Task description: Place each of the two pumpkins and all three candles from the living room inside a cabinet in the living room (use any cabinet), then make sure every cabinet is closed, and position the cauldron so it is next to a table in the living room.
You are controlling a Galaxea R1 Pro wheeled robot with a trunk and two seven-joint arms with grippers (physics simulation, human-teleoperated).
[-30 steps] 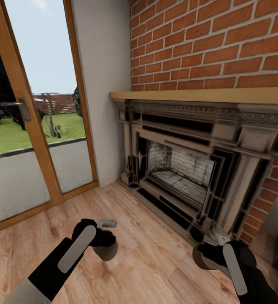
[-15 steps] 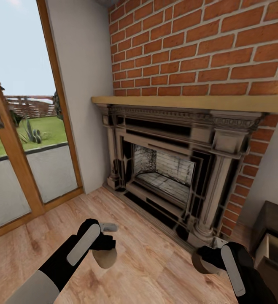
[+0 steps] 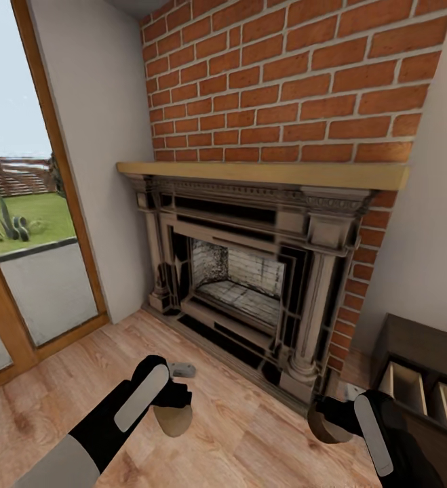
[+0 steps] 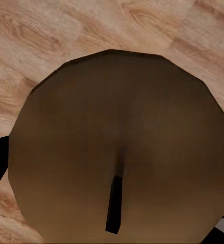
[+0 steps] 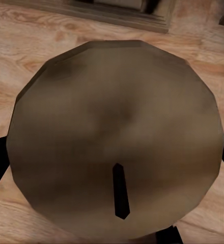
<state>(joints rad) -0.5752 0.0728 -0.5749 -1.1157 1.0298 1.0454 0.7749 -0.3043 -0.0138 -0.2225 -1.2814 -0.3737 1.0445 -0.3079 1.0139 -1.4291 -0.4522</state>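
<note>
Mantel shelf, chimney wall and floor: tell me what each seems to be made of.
Mantel shelf: pale wood by the look, a plain matte tan slab.
Chimney wall: red brick, with light mortar joints in running rows.
Floor: light wood planks, with visible grain and seams, and a slight sheen.

No legible text, labels, brands, numbers or signs on any surface in head or wrist views.

Fireplace [image 3: 250, 271] ahead, glass door [image 3: 20, 224] left, cabinet [image 3: 420, 379] right of fireplace
</note>
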